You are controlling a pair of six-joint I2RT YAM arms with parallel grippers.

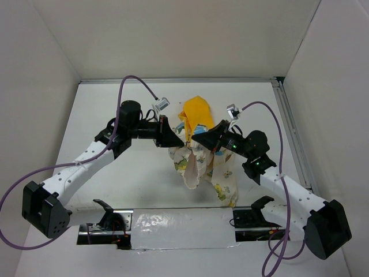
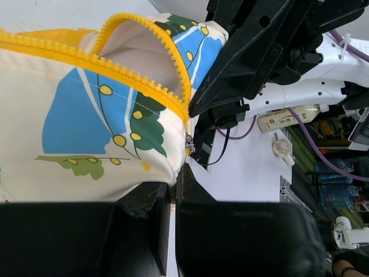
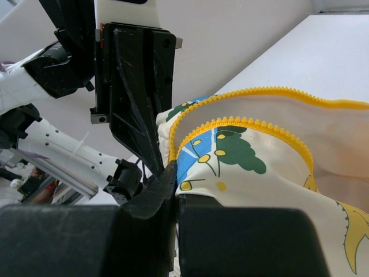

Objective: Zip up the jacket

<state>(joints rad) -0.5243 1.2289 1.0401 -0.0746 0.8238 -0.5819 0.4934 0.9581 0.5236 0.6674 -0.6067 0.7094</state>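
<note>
Camera placement: one high overhead, two riding the wrists.
The top view looks steeply down from behind the arm bases (image 1: pixel 46 213) over the whole table (image 1: pixel 138 184). Each wrist view sits very close to the jacket (image 2: pixel 86 127), pointing inward at the opposite arm (image 2: pixel 300 98). All three share the jacket, and the wrist pair also shares its yellow zipper edge (image 3: pixel 253 122).

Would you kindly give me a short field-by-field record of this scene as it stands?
jacket: held up at the bottom end of its zipper, the rest hanging down
zipper: yellow teeth parted, mostly open
left gripper: shut on the jacket's edge
right gripper: shut on the jacket's edge, almost tip to tip with the left
hood: yellow-orange, behind both grippers
</note>
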